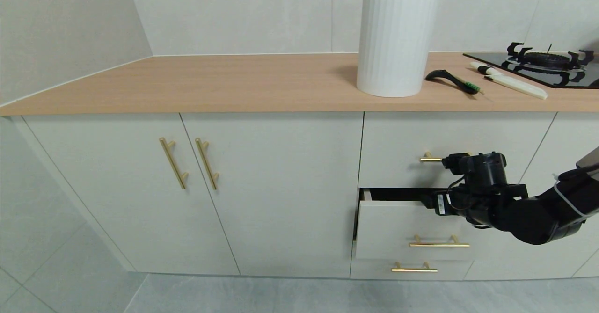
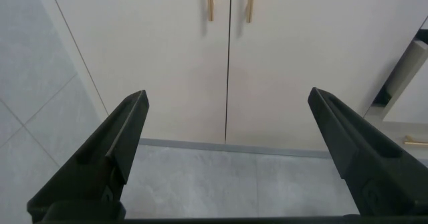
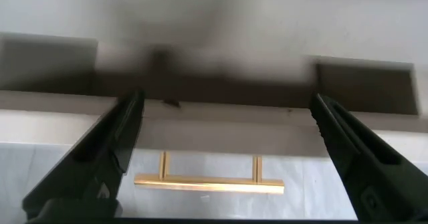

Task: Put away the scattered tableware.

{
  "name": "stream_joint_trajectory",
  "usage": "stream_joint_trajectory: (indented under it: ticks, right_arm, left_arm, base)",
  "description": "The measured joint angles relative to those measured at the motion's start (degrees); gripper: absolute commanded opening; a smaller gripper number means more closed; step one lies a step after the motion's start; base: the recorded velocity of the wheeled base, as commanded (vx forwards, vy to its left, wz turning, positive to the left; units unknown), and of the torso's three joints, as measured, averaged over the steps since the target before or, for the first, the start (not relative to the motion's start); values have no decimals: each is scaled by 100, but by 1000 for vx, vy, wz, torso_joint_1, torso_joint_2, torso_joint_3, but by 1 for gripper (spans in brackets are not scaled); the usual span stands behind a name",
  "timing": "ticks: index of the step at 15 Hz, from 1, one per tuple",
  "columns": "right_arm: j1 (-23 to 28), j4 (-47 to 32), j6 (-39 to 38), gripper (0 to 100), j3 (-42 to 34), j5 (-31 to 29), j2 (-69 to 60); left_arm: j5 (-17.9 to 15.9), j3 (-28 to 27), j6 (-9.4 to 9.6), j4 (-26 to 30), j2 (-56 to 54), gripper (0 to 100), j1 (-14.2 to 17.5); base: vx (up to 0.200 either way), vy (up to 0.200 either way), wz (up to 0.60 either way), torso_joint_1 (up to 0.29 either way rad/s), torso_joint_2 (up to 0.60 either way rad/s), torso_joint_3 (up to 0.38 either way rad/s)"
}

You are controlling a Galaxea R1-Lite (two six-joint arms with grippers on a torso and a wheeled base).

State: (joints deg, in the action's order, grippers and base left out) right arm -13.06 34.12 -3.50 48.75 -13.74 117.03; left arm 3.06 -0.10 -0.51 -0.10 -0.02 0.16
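A black-handled peeler (image 1: 451, 80) and a white knife (image 1: 510, 80) lie on the wooden countertop (image 1: 234, 81), to the right of a tall white ribbed container (image 1: 395, 41). Below them the middle drawer (image 1: 398, 229) stands partly pulled out. My right gripper (image 1: 433, 200) is at the top edge of that drawer's front, open; in the right wrist view the right gripper (image 3: 225, 103) has the drawer's dark gap between its spread fingers, with the gold handle (image 3: 208, 182) beyond. My left gripper (image 2: 227, 97) hangs open and holds nothing, facing the cabinet doors (image 2: 227, 57) and the floor.
A black gas hob (image 1: 547, 65) sits at the countertop's far right. Two cabinet doors with gold handles (image 1: 189, 163) lie left of the drawers. Another drawer sits above the open one and a lower drawer (image 1: 414, 269) below. Grey tiled floor (image 1: 281, 294) runs along the front.
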Motion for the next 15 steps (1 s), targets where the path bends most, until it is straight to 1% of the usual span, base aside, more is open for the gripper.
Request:
stream_joint_trajectory:
  ticks: [3, 5, 7, 9, 10, 13, 15]
  right_arm:
    - [-2, -319, 5, 100, 41, 28, -68]
    - [-2, -801, 5, 100, 72, 57, -204]
    - [-2, -1623, 11, 100, 113, 149, -488]
    - [0, -2654, 17, 100, 254, 367, -863]
    - [-2, -2978, 11, 100, 360, 488, -1086]
    - [-4, -3120, 0, 100, 491, 540, -1493]
    - [-9, -3159, -5, 100, 505, 540, -1527]
  left_arm:
    - [-2, 0, 2, 2, 0, 100, 0]
    - [0, 0, 0, 0, 2, 100, 0]
    - [0, 0, 0, 2, 2, 100, 0]
    - [0, 0, 0, 2, 2, 100, 0]
    - [0, 0, 0, 2, 2, 100, 0]
    - [0, 0, 0, 2, 2, 100, 0]
    - [0, 0, 0, 2, 2, 100, 0]
  base:
    - [0, 0, 0, 0, 0, 0]
    - [0, 0, 0, 0, 0, 0]
    - [0, 0, 0, 0, 0, 0]
    - [0, 0, 0, 0, 0, 0]
    - [0, 0, 0, 0, 0, 0]
    - [0, 0, 0, 0, 0, 0]
    - [0, 0, 0, 0, 0, 0]
